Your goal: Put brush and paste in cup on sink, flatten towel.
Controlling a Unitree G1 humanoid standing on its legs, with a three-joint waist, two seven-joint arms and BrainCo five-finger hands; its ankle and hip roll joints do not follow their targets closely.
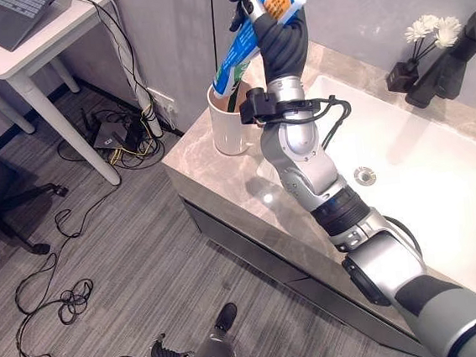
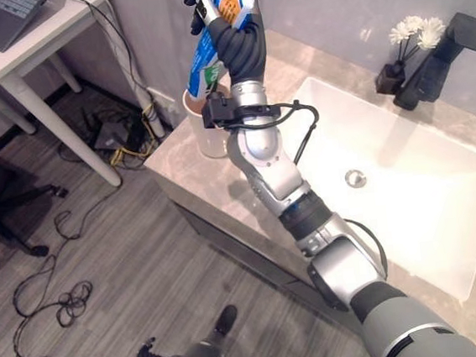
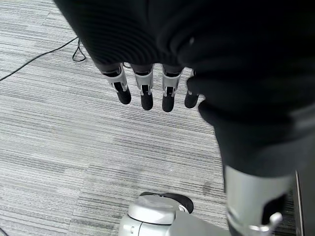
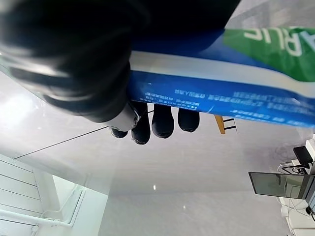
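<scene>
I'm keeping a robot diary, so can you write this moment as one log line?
right hand: shut on toothpaste tube, lower end at the rim of the white cup | left hand: open, idle above floor | cup: on sink counter

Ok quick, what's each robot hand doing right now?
Left robot hand: open, fingers straight, hanging over the floor, holding nothing.
Right robot hand: closed on the toothpaste tube, its lower end over the white cup.

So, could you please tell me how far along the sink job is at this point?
Nothing looks finished. In hand: the right hand grips the blue-and-white toothpaste tube, its lower end at the mouth of the white cup on the beige marble counter. Left: release it; whether the brush is already in the cup is unclear. The left hand hangs open over the floor.
</scene>
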